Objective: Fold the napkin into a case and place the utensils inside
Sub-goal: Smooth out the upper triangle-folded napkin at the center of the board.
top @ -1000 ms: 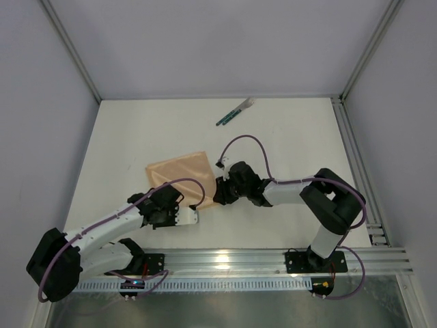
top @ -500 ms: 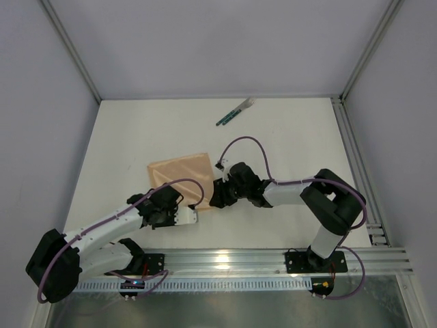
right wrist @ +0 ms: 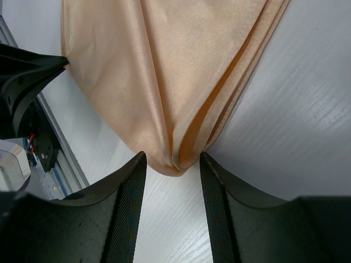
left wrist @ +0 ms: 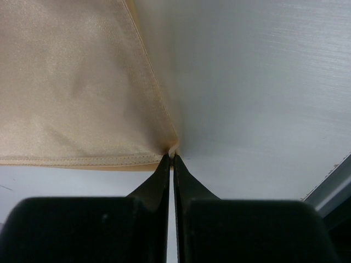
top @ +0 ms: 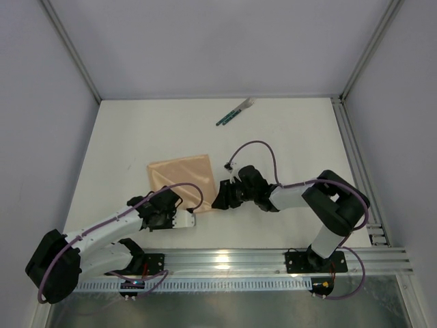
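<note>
Well, my napkin (top: 183,176) is soft, plain and peach-tan, folded in layers on the white table (top: 287,137) close in front of me. My left gripper (left wrist: 171,157) pinches one corner tight — my right gripper (right wrist: 172,157) has its fingers apart, with a doubled-up corner loose between them. The utensils (top: 234,113) lie far back, well apart from the cloth — too small to count. My arms hide the napkin's near edge.

napkin (right wrist: 164,66): woven cloth, soft satin sheen, stitched hem just ahead of left gripper (left wrist: 171,158)
right gripper (right wrist: 173,159) fingers (right wrist: 126,213): black plastic, matt, finely ribbed
table (right wrist: 296,109): white, smooth, faint streaked grain
</note>
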You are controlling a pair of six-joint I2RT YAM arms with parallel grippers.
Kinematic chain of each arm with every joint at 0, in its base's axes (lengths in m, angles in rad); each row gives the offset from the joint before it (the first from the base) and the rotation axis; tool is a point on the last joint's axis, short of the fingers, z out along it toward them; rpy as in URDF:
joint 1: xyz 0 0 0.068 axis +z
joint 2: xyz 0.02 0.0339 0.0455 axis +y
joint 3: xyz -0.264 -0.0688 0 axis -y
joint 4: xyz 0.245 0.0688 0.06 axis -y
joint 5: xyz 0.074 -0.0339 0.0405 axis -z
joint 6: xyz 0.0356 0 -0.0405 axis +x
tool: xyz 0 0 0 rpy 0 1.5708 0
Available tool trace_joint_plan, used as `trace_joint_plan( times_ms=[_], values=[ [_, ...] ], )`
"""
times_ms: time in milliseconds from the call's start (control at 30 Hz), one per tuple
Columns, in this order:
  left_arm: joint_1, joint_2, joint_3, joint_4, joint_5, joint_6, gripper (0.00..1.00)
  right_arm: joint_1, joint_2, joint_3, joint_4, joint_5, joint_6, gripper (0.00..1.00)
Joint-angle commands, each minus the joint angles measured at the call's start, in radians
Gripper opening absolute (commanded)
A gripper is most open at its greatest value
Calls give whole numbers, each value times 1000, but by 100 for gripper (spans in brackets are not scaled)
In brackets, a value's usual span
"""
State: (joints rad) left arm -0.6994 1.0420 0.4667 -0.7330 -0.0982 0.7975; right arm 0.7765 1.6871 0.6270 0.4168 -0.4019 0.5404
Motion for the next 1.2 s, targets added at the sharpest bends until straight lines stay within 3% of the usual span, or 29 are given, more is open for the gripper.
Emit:
trace_joint_plan(
  times_ms=[0, 567, 733, 833, 967, 1100, 1167],
  values=[
    [-3, -3, -16, 24, 3, 11, 0, -3, 37, -68, -3, -17, 101, 49],
    [-3, -19, -39, 41, 15, 25, 0, 50, 131, -153, 227, 69, 326, 52],
    [-3, -37, -43, 37, 15, 28, 0, 50, 158, -138, 235, 106, 325, 49],
    [-3, -43, -48, 35, 9, 28, 0, 53, 168, -122, 240, 115, 325, 45],
    [-3, -62, -57, 41, -3, 32, 0, 55, 161, -110, 224, 124, 306, 26],
    [-3, -82, -62, 47, -26, 28, 0, 55, 135, -107, 202, 129, 290, 14],
    [-2, -97, -59, 50, -32, 20, 12, 55, 112, -104, 185, 130, 285, 12]
  ],
)
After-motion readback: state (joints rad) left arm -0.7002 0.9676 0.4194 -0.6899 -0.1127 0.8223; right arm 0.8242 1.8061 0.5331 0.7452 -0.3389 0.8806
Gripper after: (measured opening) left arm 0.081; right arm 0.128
